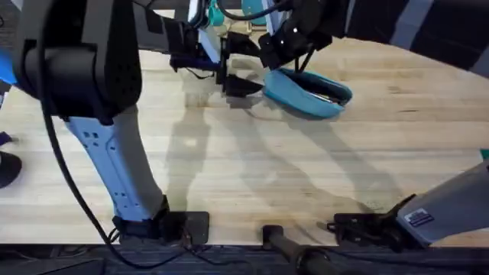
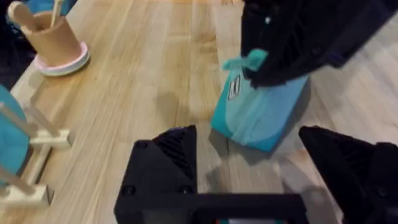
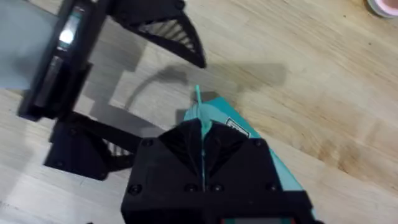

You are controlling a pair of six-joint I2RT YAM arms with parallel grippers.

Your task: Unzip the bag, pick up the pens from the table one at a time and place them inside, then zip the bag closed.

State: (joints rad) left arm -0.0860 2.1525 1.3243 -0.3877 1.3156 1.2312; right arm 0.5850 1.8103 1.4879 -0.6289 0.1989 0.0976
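The bag (image 1: 309, 93) is seen in the overhead view lying on the table (image 1: 252, 168) near the far edge, right of the middle, its top slit looking open along its length. The right end effector (image 1: 269, 59) is placed over the bag's left end; the left end effector (image 1: 226, 76) is just beside that end, on its left.

In the right wrist view the right end effector (image 3: 202, 146) is seen pinched narrow on a thin teal tab (image 3: 199, 106) sticking up from the bag's end (image 3: 249, 140), a white label visible beside it; whether this tab is the zipper pull cannot be told. The left end effector's fingers (image 3: 177, 31) are spread wide in that view, with bare table between them.

In the left wrist view the left end effector (image 2: 249, 162) is shown wide, nothing held, its fingers (image 2: 171, 149) straddling the table just short of the bag's end (image 2: 261, 112). The right arm's dark body (image 2: 305, 31) is shown above the bag, the tab (image 2: 249, 62) pulled up under it. Toward a table edge a tan cup (image 2: 53, 37) on a pink coaster (image 2: 65, 65) and a wooden rack (image 2: 37, 149) are noted.
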